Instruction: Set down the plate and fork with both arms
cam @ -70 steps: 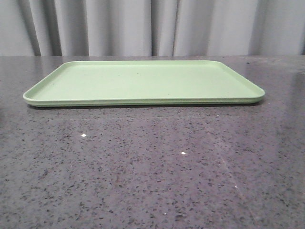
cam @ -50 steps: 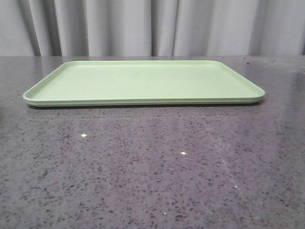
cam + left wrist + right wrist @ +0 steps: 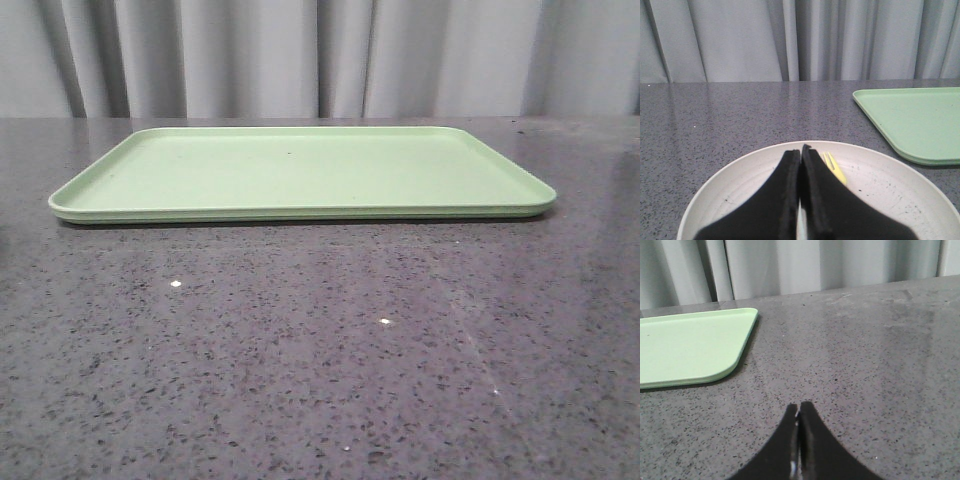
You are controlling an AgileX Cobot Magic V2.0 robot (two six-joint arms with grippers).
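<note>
In the left wrist view the pale cream plate (image 3: 890,185) lies on the dark stone table, just under my left gripper (image 3: 800,150). The jaws are shut and empty, above the plate's middle. The yellow fork (image 3: 834,169) lies in the plate; only its tines and a bit of the handle show beside the right finger. My right gripper (image 3: 799,407) is shut and empty over bare table. Plate, fork and both grippers are out of the front view.
A flat light-green tray (image 3: 300,170) lies at the table's far middle. Its corner shows in the left wrist view (image 3: 910,120) and in the right wrist view (image 3: 690,345). Grey curtains hang behind the table.
</note>
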